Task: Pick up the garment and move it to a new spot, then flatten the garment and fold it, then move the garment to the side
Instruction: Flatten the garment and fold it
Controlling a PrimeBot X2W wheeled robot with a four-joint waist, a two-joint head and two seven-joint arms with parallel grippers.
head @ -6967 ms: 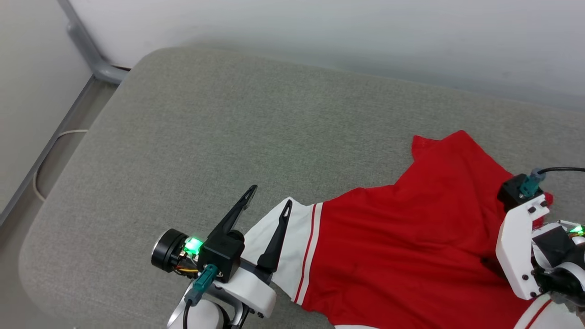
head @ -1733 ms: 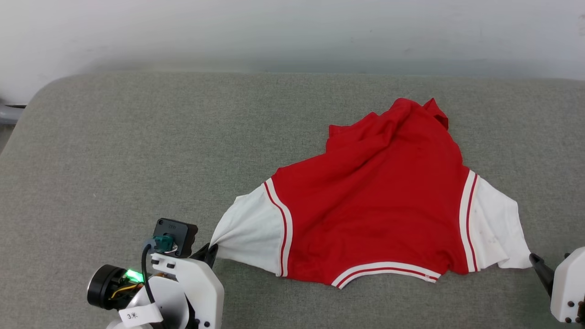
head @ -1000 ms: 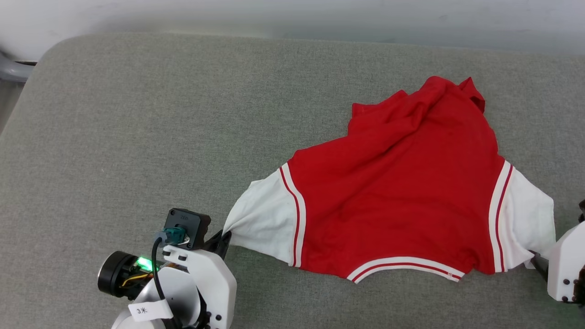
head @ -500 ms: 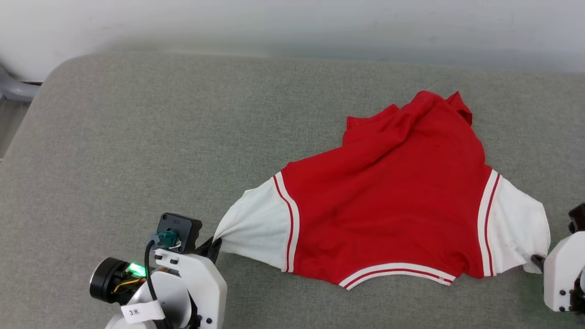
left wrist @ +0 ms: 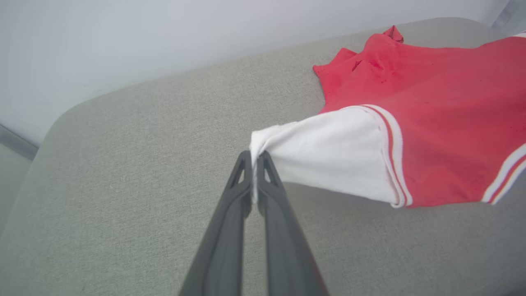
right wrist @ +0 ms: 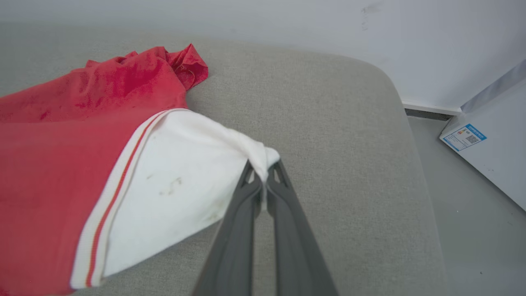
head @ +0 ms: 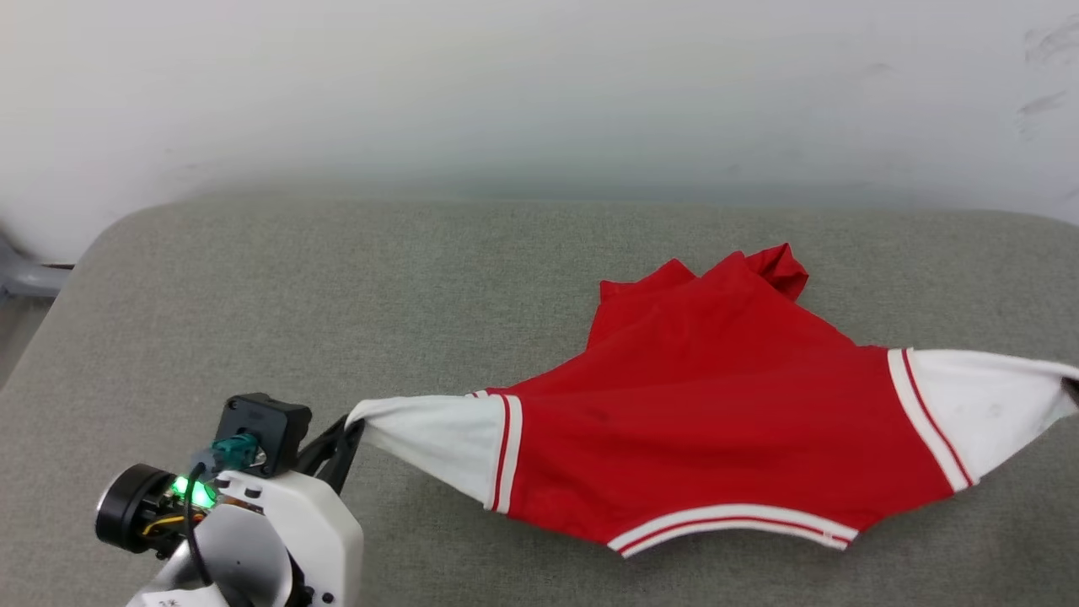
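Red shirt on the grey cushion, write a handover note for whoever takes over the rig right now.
Left end effector: shut on the tip of the left-hand sleeve.
Right end effector: shut on the tip of the right-hand sleeve.
Shirt: stretched wide between the two, sleeves raised off the cushion, far red end rumpled on it, plain red side up.
Done: both sleeves gripped, shirt pulled wide.
Left: lay it flat, fold it, move it aside.
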